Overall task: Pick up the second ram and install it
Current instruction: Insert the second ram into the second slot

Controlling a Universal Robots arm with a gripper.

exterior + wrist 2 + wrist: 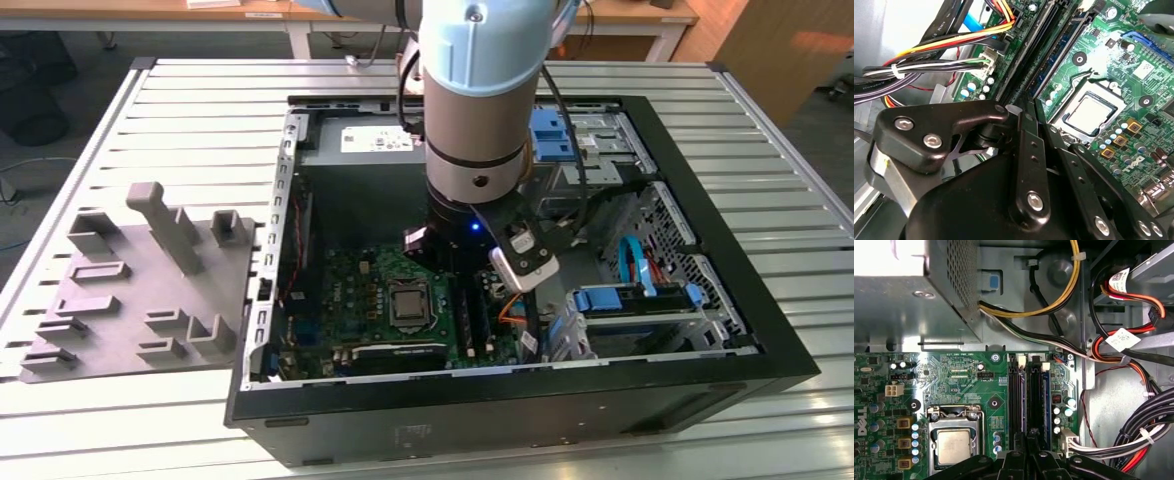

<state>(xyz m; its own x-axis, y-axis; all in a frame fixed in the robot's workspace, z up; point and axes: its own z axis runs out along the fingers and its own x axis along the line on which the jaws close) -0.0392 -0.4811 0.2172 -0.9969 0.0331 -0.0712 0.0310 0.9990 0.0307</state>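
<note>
In the open black computer case, the black gripper hangs over long black memory slots running near-to-far, between the square silver processor socket and a coloured cable bundle. Whether it clasps the ram stick I cannot tell.

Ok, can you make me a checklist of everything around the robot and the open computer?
Surface: slatted metal table, with the open computer case lying on it.
Job's things: RAM slots on the green motherboard, beside the processor; I cannot tell whether a stick sits in them.
Clutter: grey parts holder on the table, at the exterior view's left of the case.
Grippers: gripper is down inside the case, right over the RAM slots.
Cables: yellow, red and black wires run along the case side next to the motherboard.
Surroundings: wooden desk behind the table.
</note>
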